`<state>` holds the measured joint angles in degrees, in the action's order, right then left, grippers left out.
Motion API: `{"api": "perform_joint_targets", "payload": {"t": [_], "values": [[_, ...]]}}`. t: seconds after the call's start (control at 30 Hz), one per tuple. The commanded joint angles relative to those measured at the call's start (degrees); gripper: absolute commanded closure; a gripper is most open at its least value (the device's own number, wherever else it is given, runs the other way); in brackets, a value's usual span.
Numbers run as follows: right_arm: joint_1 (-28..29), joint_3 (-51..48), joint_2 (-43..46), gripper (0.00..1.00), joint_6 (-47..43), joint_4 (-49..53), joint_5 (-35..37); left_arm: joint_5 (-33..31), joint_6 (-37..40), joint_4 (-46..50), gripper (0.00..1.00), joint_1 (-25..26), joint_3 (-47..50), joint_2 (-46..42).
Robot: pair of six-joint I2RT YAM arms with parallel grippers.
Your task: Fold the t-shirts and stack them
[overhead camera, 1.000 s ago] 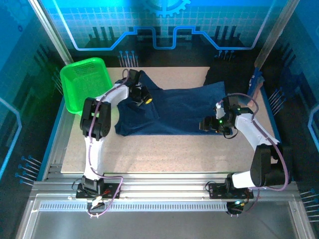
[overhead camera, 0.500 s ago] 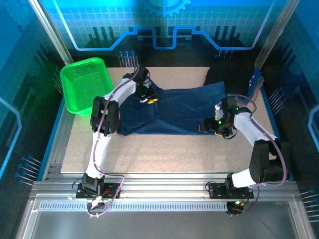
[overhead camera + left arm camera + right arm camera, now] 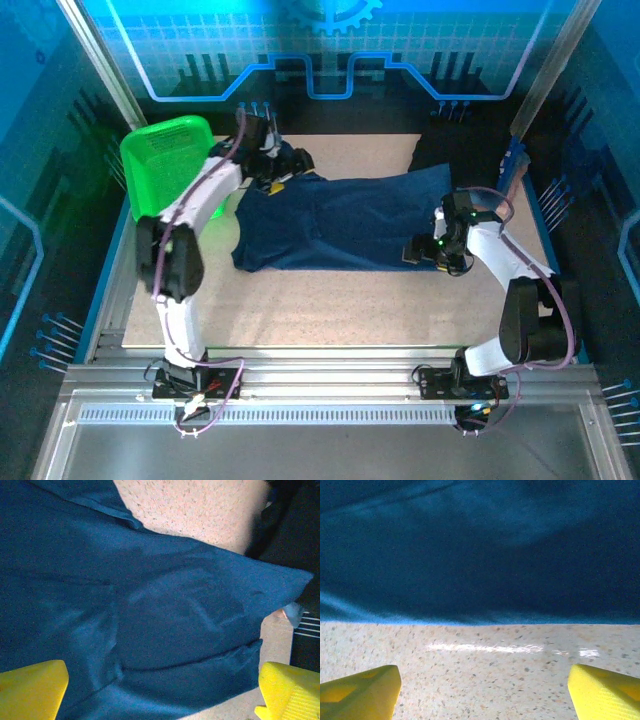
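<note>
My left hand point(image 3: 289, 170) is at 11 o'clock of the blue shirt point(image 3: 345, 220), over its far left corner. My two yellow fingers point(image 3: 31, 686) are spread wide apart. They hold nothing. The shirt lies loose under them, with soft bumps and a fold line running across it. I cannot tell if my fingers touch the cloth.

My right hand point(image 3: 415, 250) is at 4 o'clock of the shirt, just beside its near edge. This hand is let go too, with its yellow fingers point(image 3: 359, 690) far apart and nothing between them. Under it I see the bare speckled surface point(image 3: 300, 300) with a shiny streak of light on it. The shirt's near edge runs straight across, just past my fingertips. The hand is not on the cloth.

The shirt lies flat in the middle of the surface, stretched long from 9 o'clock to 3 o'clock. Its left end is wider and a bit bunched. It is not folded into a neat shape yet.

A green basket point(image 3: 160, 170) sits at 10 o'clock of the surface, apart from the shirt. Some black cloth point(image 3: 445, 152) lies at 1 o'clock, near the shirt's far right corner.
</note>
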<state>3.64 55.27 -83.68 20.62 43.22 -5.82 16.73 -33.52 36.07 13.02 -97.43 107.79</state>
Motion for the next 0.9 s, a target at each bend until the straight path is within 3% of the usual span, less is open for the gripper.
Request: {"api": "perform_joint_targets", "payload": {"t": [0.0,0.07,0.2,0.4,0.6,0.87], "values": [[-0.81,1.96,1.64,0.11,3.53,1.23,5.04,-6.8,0.24,3.89,0.01,0.18,9.34,-6.36],[-1.22,3.09,0.42,0.11,4.74,2.56,6.53,-10.19,-1.24,4.51,0.03,0.34,16.42,-10.76],[-1.62,3.55,-3.01,0.15,6.65,1.68,5.79,-9.55,-4.61,-1.67,0.11,0.34,30.18,-17.66],[-2.05,5.81,-9.28,0.29,9.35,-0.68,6.77,-8.7,-7.61,-5.18,0.58,0.25,36.14,-15.65],[-2.15,8.16,-15.04,0.42,10.93,0.03,11.28,-14.53,-7.43,-5.53,0.71,-2.03,35.76,-9.4],[-2.05,10.13,-20.07,0.46,9.53,4.32,19.34,-22.41,-1.16,-0.25,0.74,-5.55,27.06,0.45]]}}
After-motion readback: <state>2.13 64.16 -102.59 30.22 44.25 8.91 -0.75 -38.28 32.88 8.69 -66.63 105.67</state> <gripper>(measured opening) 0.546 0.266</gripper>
